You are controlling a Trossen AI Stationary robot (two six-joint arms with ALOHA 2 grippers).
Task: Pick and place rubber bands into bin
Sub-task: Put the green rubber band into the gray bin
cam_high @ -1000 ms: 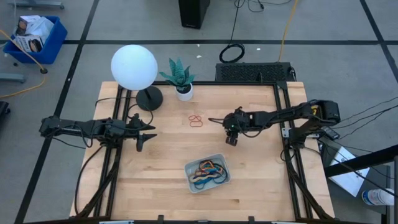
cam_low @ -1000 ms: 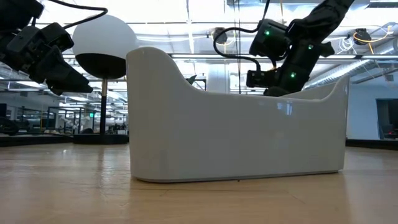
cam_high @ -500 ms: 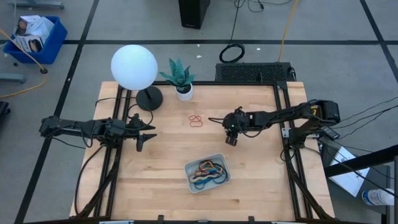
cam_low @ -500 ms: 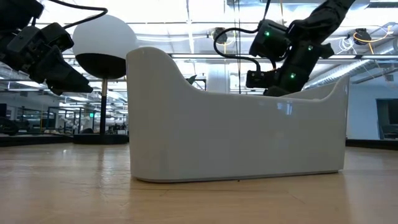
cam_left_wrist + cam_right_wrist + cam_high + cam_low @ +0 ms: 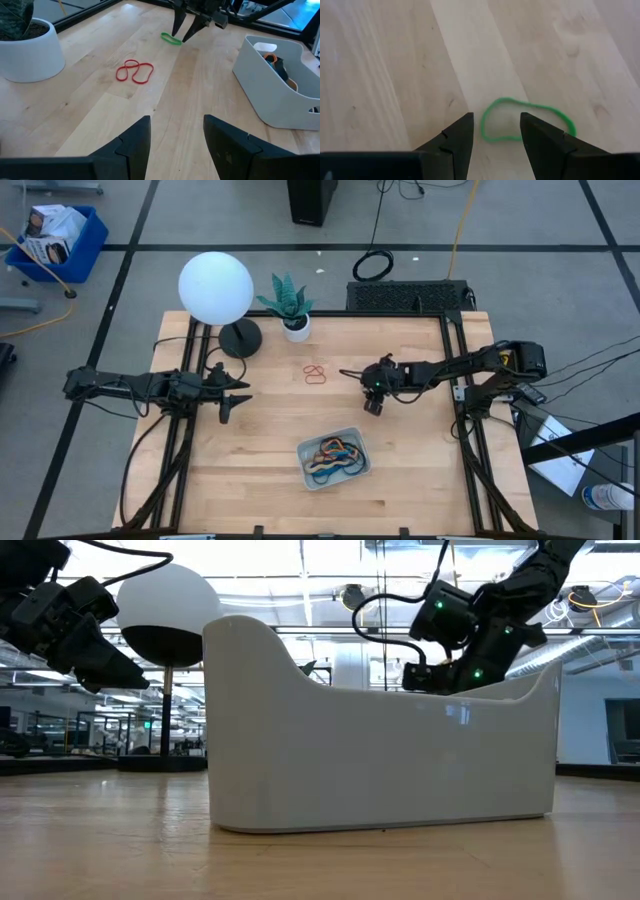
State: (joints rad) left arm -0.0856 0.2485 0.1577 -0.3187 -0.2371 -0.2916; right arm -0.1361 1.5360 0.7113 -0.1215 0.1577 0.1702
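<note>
So the big pale wooden table [image 5: 270,480] fills the middle of the high view, with a white globe lamp on a black round base [image 5: 215,287] at its upper left and a small potted green plant in a white pot [image 5: 292,305] just right of it.

Next down in size, the small pale grey-blue shallow tray [image 5: 358,442] sits low and centre, holding a tangle of blue, orange and black rubber bands [image 5: 333,452].

The left gripper [image 5: 240,394] hangs at the left side of the table, fingers spread, nothing in them. The right gripper [image 5: 375,390] is right of centre, also spread and empty, its tips either side of a thin green rubber band [image 5: 527,118] lying flat on the wood.

A single red rubber band [image 5: 315,373] lies just above centre, apart from the tray.
</note>
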